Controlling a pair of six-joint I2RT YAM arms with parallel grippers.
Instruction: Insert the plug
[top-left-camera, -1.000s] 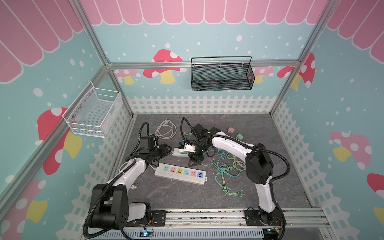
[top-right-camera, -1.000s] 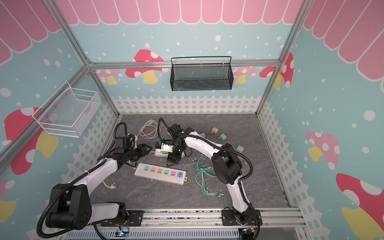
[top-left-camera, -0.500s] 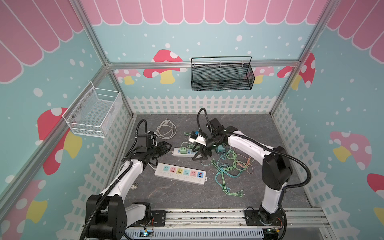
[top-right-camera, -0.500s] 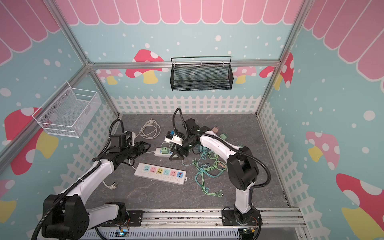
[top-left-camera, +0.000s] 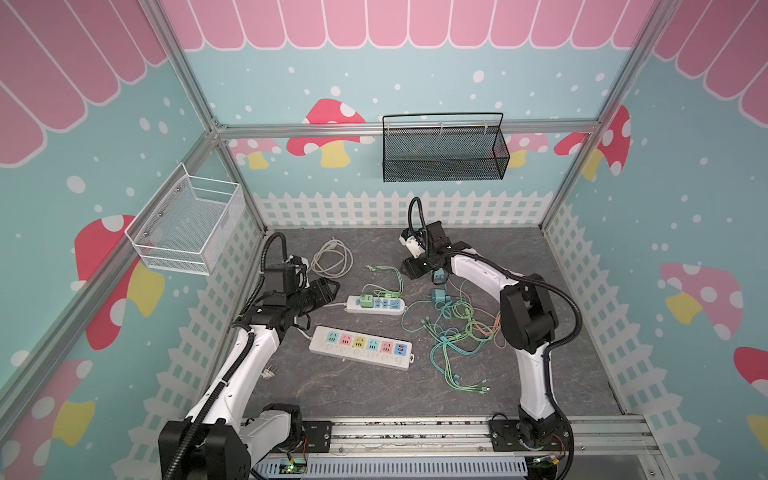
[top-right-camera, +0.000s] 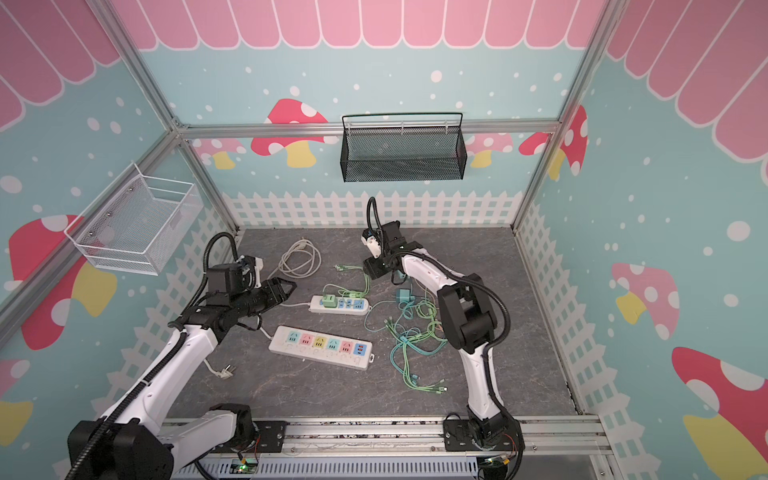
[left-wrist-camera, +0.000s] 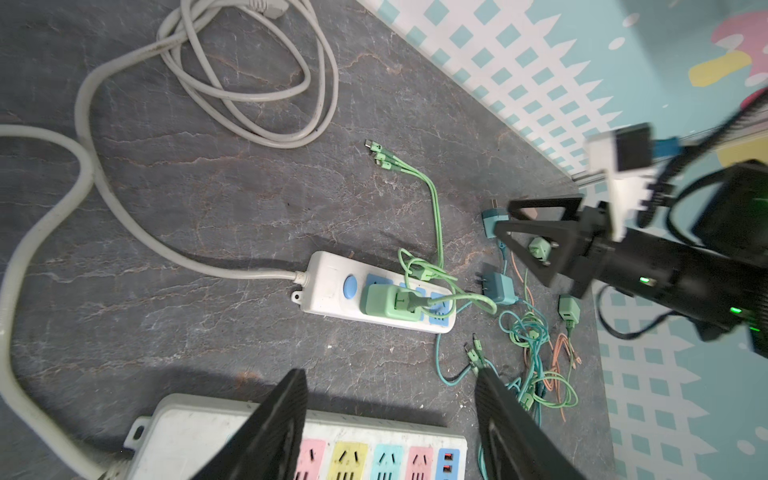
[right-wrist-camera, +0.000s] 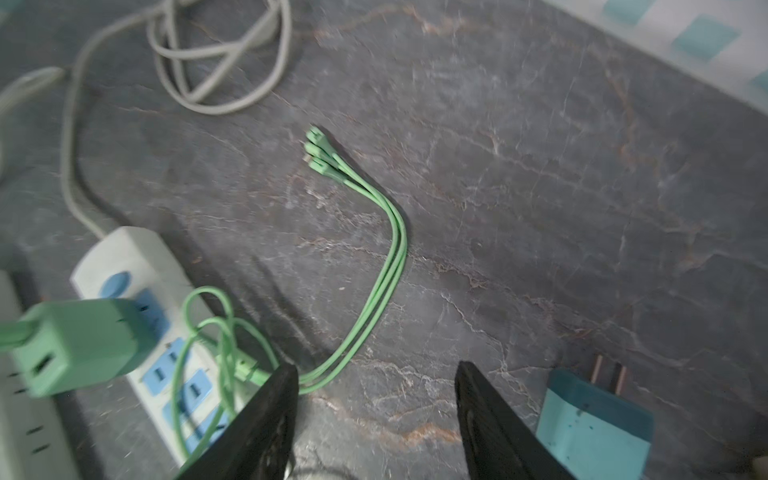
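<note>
Left wrist view gives the clearest look at the green plug (left-wrist-camera: 392, 305). It is a pale green, block-shaped adapter with a green cable going out of its upper face. It sits in the socket nearest the round blue button of the small power strip (left-wrist-camera: 322, 274), which is white with blue sockets and lies flat on the dark floor.

There are two strips: this small one and a large power strip (left-wrist-camera: 187, 432) with coloured sockets. In this view I count four loose plugs beyond the small strip, two teal and two pale green. There is also one coiled grey cord (left-wrist-camera: 249, 83) and a tangle of thin cables (top-left-camera: 457, 332) in green, teal and orange.

In both top views only the two teal plugs show, because the right arm covers the pale green ones. The right wrist view, a little blurred, shows one teal plug (right-wrist-camera: 594, 419) with its two prongs.

The left gripper (left-wrist-camera: 388, 376) has its jaws parted and empty, near the cord end of the small strip. The right gripper (right-wrist-camera: 376, 370) also has its jaws apart with only floor between them, and that teal plug lies just beside one finger.
</note>
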